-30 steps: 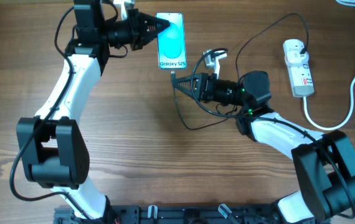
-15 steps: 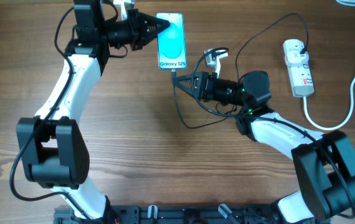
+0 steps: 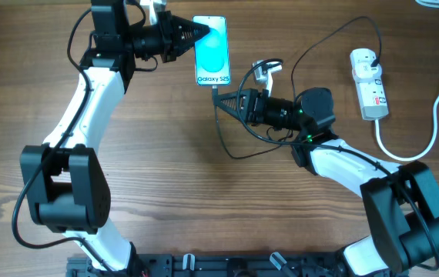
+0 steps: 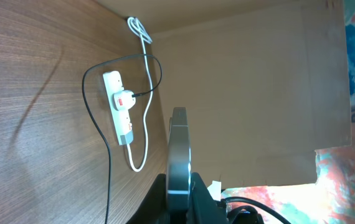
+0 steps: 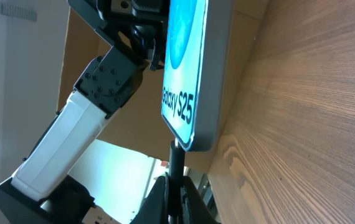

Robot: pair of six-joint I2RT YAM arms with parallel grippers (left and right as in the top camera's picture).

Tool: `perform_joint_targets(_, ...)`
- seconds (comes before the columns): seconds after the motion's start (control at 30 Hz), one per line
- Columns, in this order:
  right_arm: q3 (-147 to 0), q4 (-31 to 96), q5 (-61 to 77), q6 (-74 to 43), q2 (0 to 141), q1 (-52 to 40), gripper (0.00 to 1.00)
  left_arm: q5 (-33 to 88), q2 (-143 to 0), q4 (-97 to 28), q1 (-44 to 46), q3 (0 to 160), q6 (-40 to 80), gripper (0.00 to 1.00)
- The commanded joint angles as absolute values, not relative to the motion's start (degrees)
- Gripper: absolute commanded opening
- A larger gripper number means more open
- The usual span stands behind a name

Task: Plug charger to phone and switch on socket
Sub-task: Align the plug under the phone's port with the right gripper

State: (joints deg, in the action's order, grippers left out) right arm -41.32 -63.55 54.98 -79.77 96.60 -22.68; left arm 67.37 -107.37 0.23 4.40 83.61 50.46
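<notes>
Jaws clenched on both sides.

Overhead: left gripper pinches the phone by its left long edge, near the top. Right gripper is clamped on the charger just behind the connector tip, with the tip right at the phone's bottom edge. Cable loops loose over the desk and runs to the socket, well off to the right. White cord trails from the socket.

Left wrist: phone is seen edge-on between the fingers, socket with its red switch beyond.

Right wrist: connector meets the bottom edge under the "Galaxy S25" text. Can't tell if it's seated.

Handling, my read: phone is rigid, light, glass-faced and slick, so grip the edges, not the screen. Cable is limp and won't push. Hold the stiff connector body and keep it square to the port; side load could bend the tip.
</notes>
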Motion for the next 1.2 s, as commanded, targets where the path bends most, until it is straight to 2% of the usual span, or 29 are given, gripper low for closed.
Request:
perform_joint_targets(0.0,-41.6,-64.2,53.4,-80.6,97.7,-22.7,0.04,69.2,-106.8,0.5,4.7,84.2,49.7,0.04)
perform_joint_targets(0.97,-41.6,-62.1,50.8,-78.5,97.7,-23.1,0.04,70.5,-106.8,0.5,5.7,84.2,48.3,0.04)
perform_joint_targets(1.17,-41.6,-62.1,53.6,-76.5,97.7,-19.2,0.04,73.7,-106.8,0.5,5.7,84.2,45.1,0.04)
